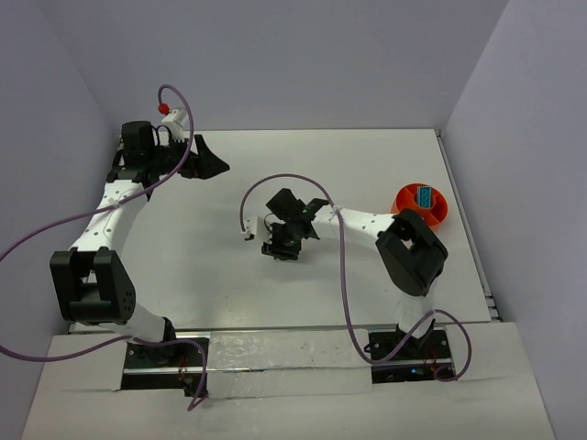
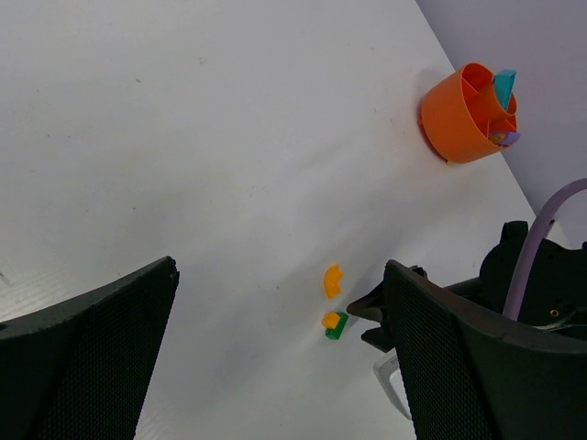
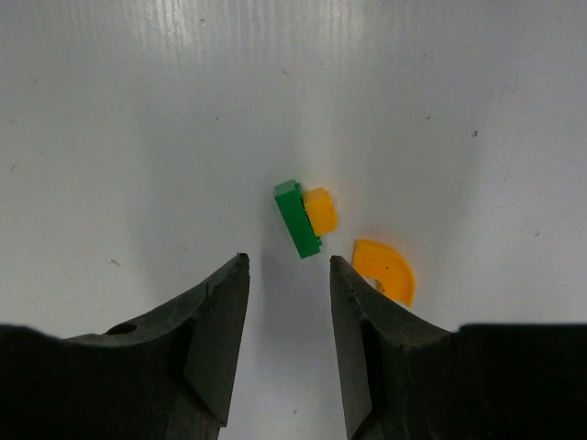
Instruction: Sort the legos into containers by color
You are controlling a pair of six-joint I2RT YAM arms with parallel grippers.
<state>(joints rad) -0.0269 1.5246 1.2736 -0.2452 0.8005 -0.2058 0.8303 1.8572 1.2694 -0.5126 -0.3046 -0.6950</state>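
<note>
Green plastic marks the nearest target: in the right wrist view, a green brick [image 3: 297,218] lies on the white table [image 3: 138,110] just beyond the fingertips of the right hand [image 3: 289,264]. It is in line with the gap between the fingers and touches neither. The right hand is open, and nothing sits between its fingers.

We read the green brick's long axis as running away from the hand, with the far end tilted slightly to the left. A small orange brick [image 3: 321,210] touches its right face. A curved orange brick [image 3: 385,269] lies just beside the right fingertip, apart from the pair. Its convex side faces up and right in that view, and its lower edge is hidden behind the finger.

The orange bowl [image 2: 454,115] stands at the far right of the table, near the wall and well apart from both hands. Inner dividers split it into compartments. We see a teal brick [image 2: 504,87] standing up above the rim in one compartment, and a purple piece [image 2: 506,138] in a neighbouring one.

The left hand [image 2: 280,270] is at the far left, with its fingers spread wide and holding nothing.
</note>
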